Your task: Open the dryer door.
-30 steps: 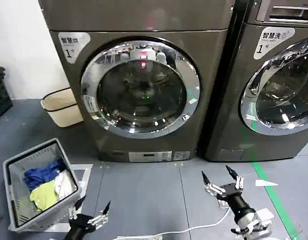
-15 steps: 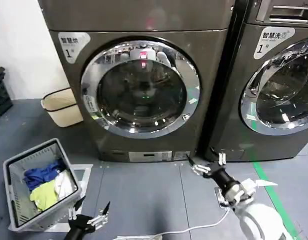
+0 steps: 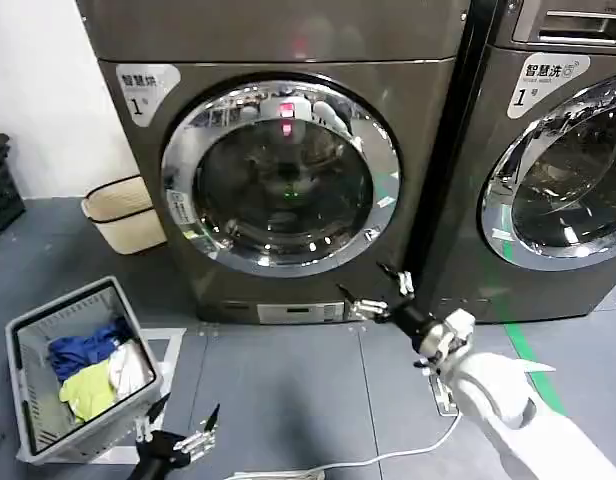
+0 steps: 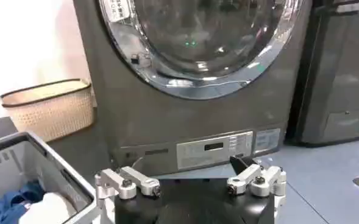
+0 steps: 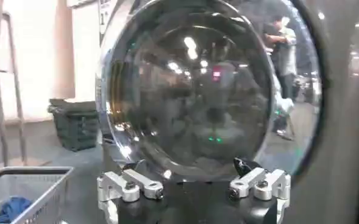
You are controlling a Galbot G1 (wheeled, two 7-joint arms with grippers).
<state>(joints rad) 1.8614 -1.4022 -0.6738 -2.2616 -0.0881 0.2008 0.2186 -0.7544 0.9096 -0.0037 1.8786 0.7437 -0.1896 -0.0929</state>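
The dryer door (image 3: 282, 178) is closed, its round glass set in a chrome ring on the front of the left machine, straight ahead of us. Nearest us, our left gripper (image 3: 178, 431) hangs low over the floor with its fingers spread and empty, just beside the laundry basket (image 3: 36, 328). Farther out, our right gripper (image 3: 376, 292) reaches toward the door's lower right rim, fingers wide apart and holding nothing. A second machine (image 3: 548, 160) stands to the right.
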